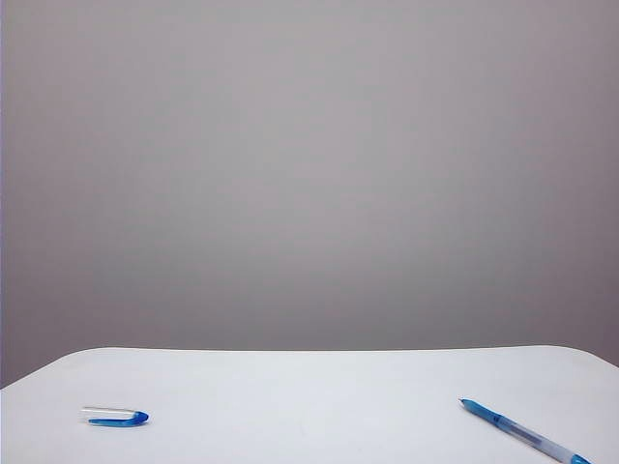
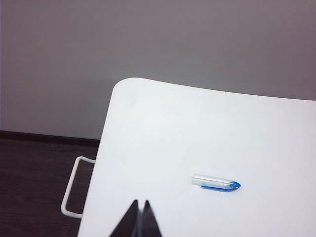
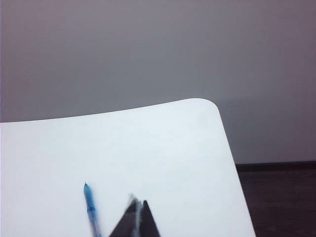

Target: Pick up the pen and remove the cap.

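Neither arm shows in the exterior view; each appears only in its own wrist view, as a pair of dark fingertips. The left end effector (image 2: 140, 213) hangs above the bench (image 2: 163, 128) near the bench's left edge, its two tips pressed together with nothing between them. The right end effector (image 3: 138, 213) is likewise above the bench surface toward the right side, tips closed and empty. The cap (image 1: 114, 417) lies flat on the left part of the bench, near the front edge, its blue rounded end pointing toward the middle; in the left wrist view the cap (image 2: 216, 181) rests near the closed tips but apart from them. The pen (image 1: 524, 432) lies at the far right front, uncapped, slanted with its blue tip aimed toward the bench's middle and its rear end running off the picture's lower edge. In the right wrist view the pen (image 3: 90, 207) lies just beside the closed tips, not touched. Between cap and pen the white surface is wide open. A white wire handle (image 2: 74, 185) sticks out from the bench's left side.
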Robot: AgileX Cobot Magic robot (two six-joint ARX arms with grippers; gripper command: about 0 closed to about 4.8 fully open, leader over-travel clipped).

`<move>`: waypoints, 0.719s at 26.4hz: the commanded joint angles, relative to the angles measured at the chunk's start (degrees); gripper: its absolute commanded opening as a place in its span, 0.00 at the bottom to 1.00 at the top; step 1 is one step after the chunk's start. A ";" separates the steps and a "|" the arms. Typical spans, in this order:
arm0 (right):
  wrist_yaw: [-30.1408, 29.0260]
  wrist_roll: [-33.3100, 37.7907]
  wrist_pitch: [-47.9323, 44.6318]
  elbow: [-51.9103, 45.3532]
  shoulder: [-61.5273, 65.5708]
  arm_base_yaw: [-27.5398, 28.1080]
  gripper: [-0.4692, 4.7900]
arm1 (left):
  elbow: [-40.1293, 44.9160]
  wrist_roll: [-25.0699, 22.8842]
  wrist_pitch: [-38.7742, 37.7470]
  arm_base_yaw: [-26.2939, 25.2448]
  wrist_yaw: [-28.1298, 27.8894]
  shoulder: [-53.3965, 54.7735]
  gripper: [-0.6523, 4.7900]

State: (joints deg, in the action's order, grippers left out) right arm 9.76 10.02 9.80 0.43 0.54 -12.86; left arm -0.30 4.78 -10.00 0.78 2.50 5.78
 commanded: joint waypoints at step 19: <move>-0.83 0.07 -0.22 -0.37 0.00 -0.04 0.09 | -0.07 0.15 -0.50 0.00 0.11 -0.11 0.11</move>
